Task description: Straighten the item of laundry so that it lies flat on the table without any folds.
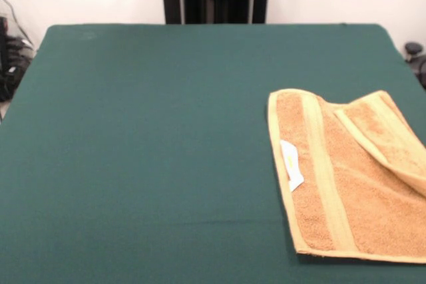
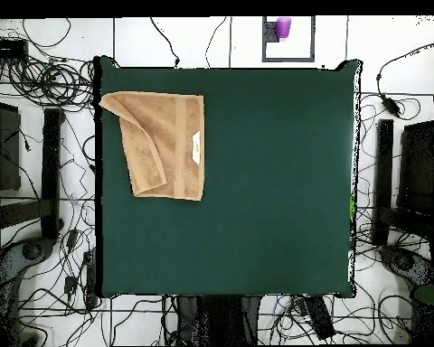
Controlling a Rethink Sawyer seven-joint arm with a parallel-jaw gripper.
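A small orange-tan fluffy towel (image 1: pixel 353 184) with paler yellow stripes lies on the big dark green cloth-covered worktop (image 1: pixel 153 151). In the front view it sits near the right edge, toward the near side. In the overhead view the towel (image 2: pixel 162 145) is in the top left corner of the worktop (image 2: pixel 275 181). One corner is folded over on top of the towel, so it is not flat. A little white label (image 1: pixel 291 164) pokes out by the long hem that faces the middle of the worktop. The robot's fingers cannot be seen in either view, so I cannot tell how they stand.
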